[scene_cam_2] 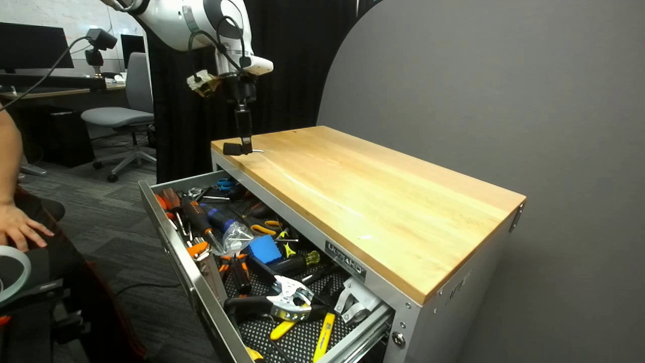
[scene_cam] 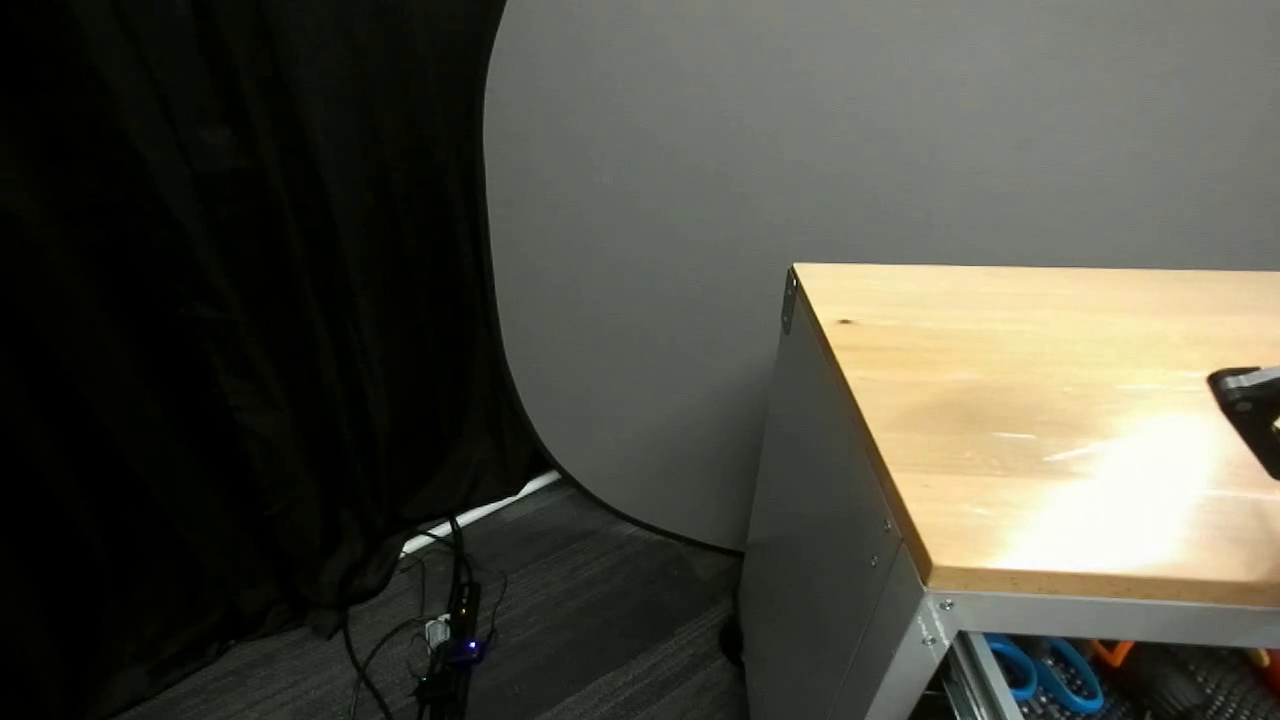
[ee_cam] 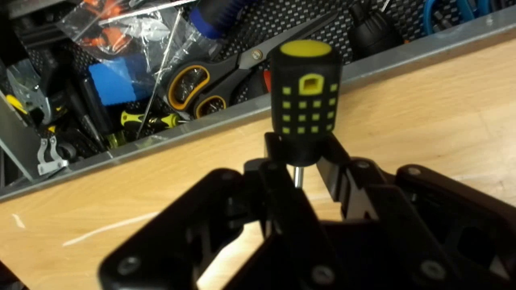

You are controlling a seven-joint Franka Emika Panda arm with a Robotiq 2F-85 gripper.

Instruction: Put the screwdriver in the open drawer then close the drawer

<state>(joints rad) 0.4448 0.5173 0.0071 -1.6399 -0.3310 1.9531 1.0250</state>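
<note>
While the drawer (scene_cam_2: 185, 262) sits pulled out at eight o'clock of the wooden tabletop (scene_cam_2: 373, 201) in an exterior view, the gripper (ee_cam: 302, 151) is near the ten o'clock corner, clamped on the screwdriver (scene_cam_2: 233, 148). The wrist view has its black-and-yellow handle (ee_cam: 304, 110) toward twelve, shaft (ee_cam: 298, 177) toward six; I can't tell whether it touches wood.

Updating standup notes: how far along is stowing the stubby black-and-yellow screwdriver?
Done: grasp; the black two-fingered tool is shut on the screwdriver.
In hand: apparently the carry; it's near the edge of the pale wooden tabletop.
Left: lower it into the shallow grey metal drawer, standing open, then close that.
</note>
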